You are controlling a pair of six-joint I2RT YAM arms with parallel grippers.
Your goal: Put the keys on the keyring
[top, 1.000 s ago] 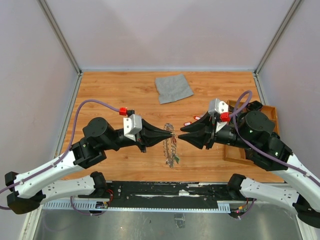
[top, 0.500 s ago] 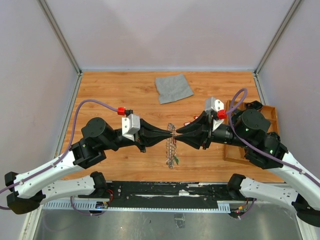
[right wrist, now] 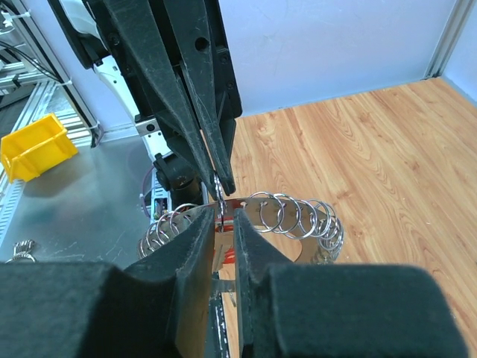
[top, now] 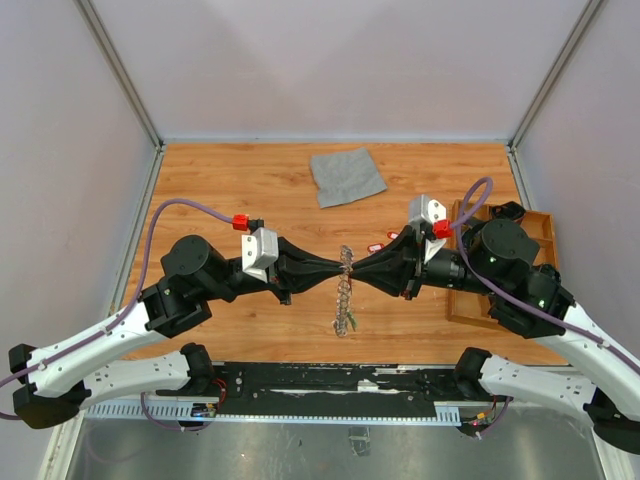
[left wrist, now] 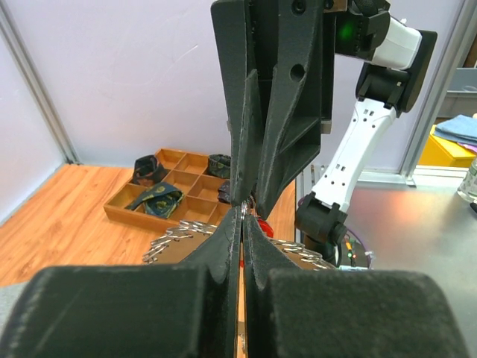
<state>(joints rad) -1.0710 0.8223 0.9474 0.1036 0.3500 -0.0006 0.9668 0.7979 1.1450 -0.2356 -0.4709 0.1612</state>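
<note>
Your left gripper (top: 338,268) pinches the thin, stiff keyring (top: 344,300), your right gripper (top: 357,271) a light, slippery key (right wrist: 225,250); hold it by its tag.

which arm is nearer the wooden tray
Right. The right gripper reaches out from over the wooden tray. The left gripper comes from the opposite side and meets it at the keyring mid-table.
</note>
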